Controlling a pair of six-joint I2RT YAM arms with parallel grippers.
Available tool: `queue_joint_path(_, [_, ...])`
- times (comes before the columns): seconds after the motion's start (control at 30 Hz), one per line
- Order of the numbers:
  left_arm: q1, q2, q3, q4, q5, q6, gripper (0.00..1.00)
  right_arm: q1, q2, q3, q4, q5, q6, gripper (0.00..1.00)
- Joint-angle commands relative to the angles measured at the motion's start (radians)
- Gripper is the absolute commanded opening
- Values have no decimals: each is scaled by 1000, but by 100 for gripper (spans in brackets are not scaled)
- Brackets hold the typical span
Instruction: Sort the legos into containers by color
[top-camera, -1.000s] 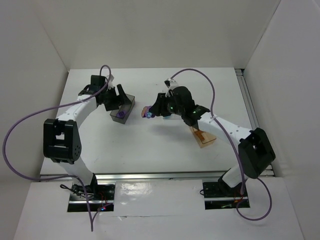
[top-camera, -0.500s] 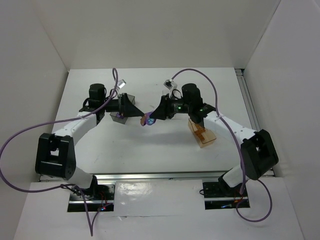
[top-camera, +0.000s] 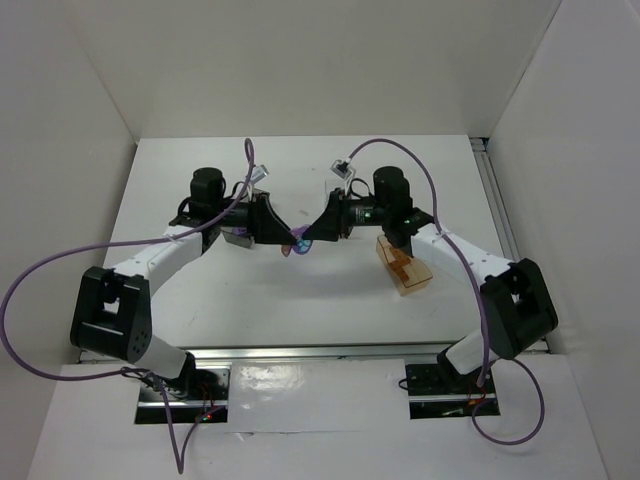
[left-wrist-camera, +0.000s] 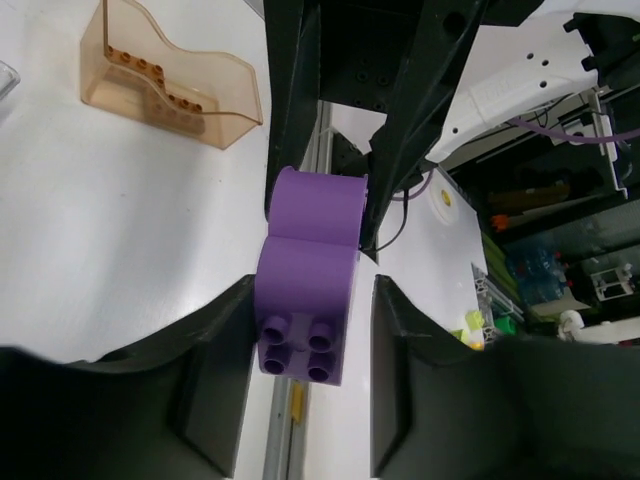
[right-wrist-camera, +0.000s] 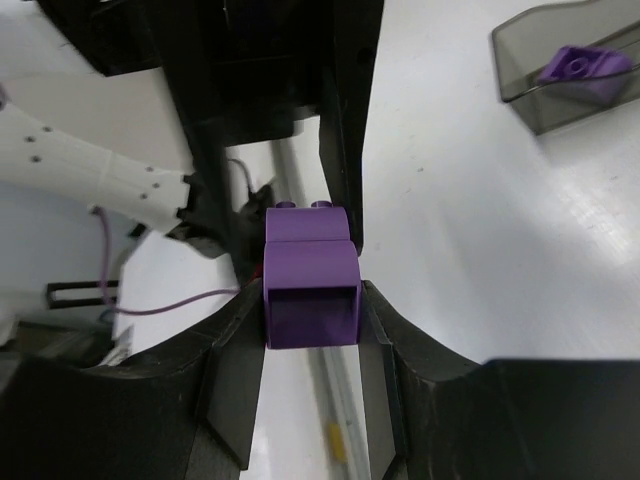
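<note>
The right gripper (right-wrist-camera: 311, 308) is clamped on the purple brick (left-wrist-camera: 308, 225); the left gripper (left-wrist-camera: 312, 300) brackets it (grip unclear). Release only once the left pinches firmly.

Hanging in mid-air between the two arms, lying sideways: a small purple plastic toy brick (left-wrist-camera: 305, 270), rounded along one side, being pinched at its hollow end by the right gripper (right-wrist-camera: 312, 300), its studded end sitting between the fingers of the left gripper (left-wrist-camera: 310, 330) with a sliver of gap showing. Resting tilted inside a smoky dark grey rectangular plastic bin (right-wrist-camera: 535, 105): a second purple brick (right-wrist-camera: 580, 65). Sitting well apart on the right arm's side: a translucent orange-amber plastic bin (top-camera: 415, 280), holding orange bricks (left-wrist-camera: 140, 72) along its floor.
</note>
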Motion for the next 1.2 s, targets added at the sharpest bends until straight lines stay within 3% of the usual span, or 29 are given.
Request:
queue_joint_path(0.0, [-6,-15,32,35,67,34,50,-37,-41,-15,80,-17,25,13])
queue_joint_path(0.1, [-6,-4,41,47,67,23,25,-46,-41,-26,92,-26,25,13])
queue_joint_path(0.13, [-6,-4,41,35,67,23,7,-46,-41,-26,77,-26,25,13])
queue_joint_path(0.17, [-6,-4,51,18,56,36,0,-46,-41,-26,64,-11,25,13])
queue_joint_path(0.5, [145,54,74,-65,-62,-20,0,-78,-111,-35,-88,158,-44,10])
queue_joint_path(0.6, [169,68,154,-201,-250,35,0,-88,-121,-35,-134,208,-66,10])
queue_joint_path(0.63, [169,88,192,-374,-495,81,0,-88,-121,-35,-150,239,-66,10])
queue_joint_path(0.7, [154,140,288,-549,-756,81,0,-88,-141,-35,-163,285,-66,10])
queue_joint_path(0.73, [143,153,301,-569,-895,81,0,-88,-141,-35,-172,299,-77,10])
queue_joint_path(0.83, [110,174,340,-606,-1133,44,0,-88,-162,-45,-204,331,-86,10])
queue_joint_path(0.93, [97,215,360,-606,-1275,21,0,-88,-162,-55,-218,341,-86,10])
queue_joint_path(1.1, [97,324,462,-651,-1335,-2,0,-88,-193,-78,-244,360,-86,12])
queue_joint_path(1.13, [97,340,473,-651,-1335,-2,3,-88,-193,-78,-253,361,-86,12])
queue_joint_path(1.17, [97,353,483,-651,-1335,-2,16,-79,-193,-78,-253,361,-86,12])
